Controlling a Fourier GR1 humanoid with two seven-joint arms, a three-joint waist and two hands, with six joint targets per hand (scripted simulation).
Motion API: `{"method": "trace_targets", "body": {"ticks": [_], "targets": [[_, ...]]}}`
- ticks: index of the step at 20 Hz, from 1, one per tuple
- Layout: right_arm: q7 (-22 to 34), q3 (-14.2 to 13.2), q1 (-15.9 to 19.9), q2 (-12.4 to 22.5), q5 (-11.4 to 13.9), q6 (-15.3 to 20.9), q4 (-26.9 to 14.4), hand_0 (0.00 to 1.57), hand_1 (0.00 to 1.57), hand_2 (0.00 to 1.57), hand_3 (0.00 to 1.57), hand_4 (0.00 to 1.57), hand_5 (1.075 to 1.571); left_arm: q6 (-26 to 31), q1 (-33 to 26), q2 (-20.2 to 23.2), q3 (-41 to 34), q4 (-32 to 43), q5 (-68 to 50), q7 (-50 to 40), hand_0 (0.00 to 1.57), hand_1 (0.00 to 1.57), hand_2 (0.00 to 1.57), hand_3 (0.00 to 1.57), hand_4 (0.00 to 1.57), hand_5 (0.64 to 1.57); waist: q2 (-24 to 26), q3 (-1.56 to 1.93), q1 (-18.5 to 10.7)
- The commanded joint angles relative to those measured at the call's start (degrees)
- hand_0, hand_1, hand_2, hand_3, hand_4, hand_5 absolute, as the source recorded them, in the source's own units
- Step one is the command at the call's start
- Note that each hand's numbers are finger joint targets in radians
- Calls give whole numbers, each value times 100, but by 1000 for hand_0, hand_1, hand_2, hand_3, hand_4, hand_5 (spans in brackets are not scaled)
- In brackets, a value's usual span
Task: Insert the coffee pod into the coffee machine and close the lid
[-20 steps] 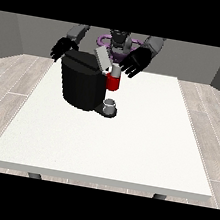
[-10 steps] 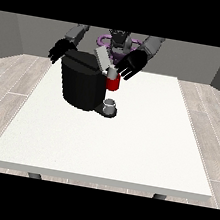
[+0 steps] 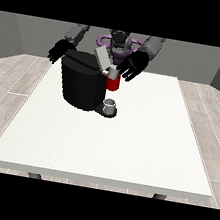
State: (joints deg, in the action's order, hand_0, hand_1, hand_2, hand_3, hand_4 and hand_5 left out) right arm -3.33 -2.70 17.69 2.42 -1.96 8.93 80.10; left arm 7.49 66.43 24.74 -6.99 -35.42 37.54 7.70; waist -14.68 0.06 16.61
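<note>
Step in hand: pod insertion, by my reading. The hand at the view's right (image 3: 133,65) hovers just above the red brew head (image 3: 113,83) of the coffee machine (image 3: 84,83).
Coffee pod: a small pale shape (image 3: 112,72) at the top of the red part, held at that hand's fingertips.
Lid: grey flap (image 3: 102,59), tilted up and back, not closed.
Hand at view's right: fingers spread and pointing down, the pod held at their tips.
Hand at view's left (image 3: 59,51): fingers spread, behind the machine's far corner; contact cannot be told.
Next move, judged: set the pod in its seat, then press the raised flap down over the red head.
Materials and shapes: machine is a dark, matt, rounded block; brew head glossy red and cylindrical; a small grey cup (image 3: 110,105) on the drip base below; table (image 3: 126,145) white, flat, faintly speckled.
</note>
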Motion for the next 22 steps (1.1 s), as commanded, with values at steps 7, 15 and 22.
{"method": "trace_targets", "body": {"ticks": [7,15,22], "targets": [[-538,-43,-154,-53,-23,-72,-248,0,0,0,0,443,1571,154,65,-9,-37,76,13,-83,1196,1196,1240,1142,466,1571,-165,-4,-31],[-22,-197,26,119,-154,-99,-205,0,0,0,0,364,1571,-19,-81,-204,163,17,243,-35,1105,1105,1151,980,413,1571,26,-5,-76],[-3,-120,-57,109,-88,-80,-160,0,0,0,0,438,1571,99,-32,25,98,36,271,68,1073,1073,1125,967,364,1571,102,-6,-100]]}}
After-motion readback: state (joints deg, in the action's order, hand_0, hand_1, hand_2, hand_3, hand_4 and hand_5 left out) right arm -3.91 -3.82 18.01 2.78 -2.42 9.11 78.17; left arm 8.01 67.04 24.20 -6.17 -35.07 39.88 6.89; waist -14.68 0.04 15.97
